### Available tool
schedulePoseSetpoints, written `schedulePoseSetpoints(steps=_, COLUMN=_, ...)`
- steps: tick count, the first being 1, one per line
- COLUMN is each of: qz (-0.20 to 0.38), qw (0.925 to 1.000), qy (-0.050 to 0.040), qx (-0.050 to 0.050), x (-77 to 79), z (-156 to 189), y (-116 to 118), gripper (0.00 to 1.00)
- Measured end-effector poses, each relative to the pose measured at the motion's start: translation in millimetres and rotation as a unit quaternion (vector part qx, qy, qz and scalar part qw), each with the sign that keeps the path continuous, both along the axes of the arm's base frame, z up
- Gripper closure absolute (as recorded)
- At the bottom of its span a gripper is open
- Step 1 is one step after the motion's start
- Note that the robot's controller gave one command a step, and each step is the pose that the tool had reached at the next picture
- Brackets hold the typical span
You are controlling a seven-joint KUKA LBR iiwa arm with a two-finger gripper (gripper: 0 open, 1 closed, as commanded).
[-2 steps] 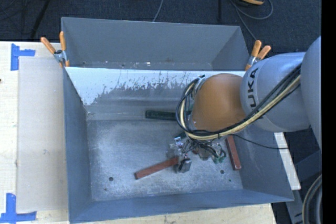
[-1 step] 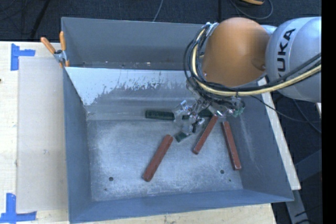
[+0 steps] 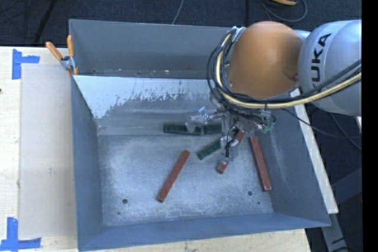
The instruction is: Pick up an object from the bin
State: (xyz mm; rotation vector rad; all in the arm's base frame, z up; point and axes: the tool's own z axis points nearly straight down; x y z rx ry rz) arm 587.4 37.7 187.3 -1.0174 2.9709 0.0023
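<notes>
light: falling evenly from above | glare: streaking the bin's (image 3: 142,97) far wall | shadow: pooling softly beneath the arm (image 3: 331,68)

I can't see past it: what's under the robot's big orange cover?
Below the orange cover hangs the gripper, above a dark green piece and a short brown stick. The cover hides the bin's far corner.

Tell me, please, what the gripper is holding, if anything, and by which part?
It cannot be told: the gripper is down beside a short red stick and a green piece.
</notes>
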Motion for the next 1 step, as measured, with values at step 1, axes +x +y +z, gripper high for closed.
schedulePoseSetpoints(steps=1, qz=-0.009, qw=0.9999, qy=0.0057, qx=0.000, x=-35.0, z=-80.3, y=68.7, gripper=0.00)
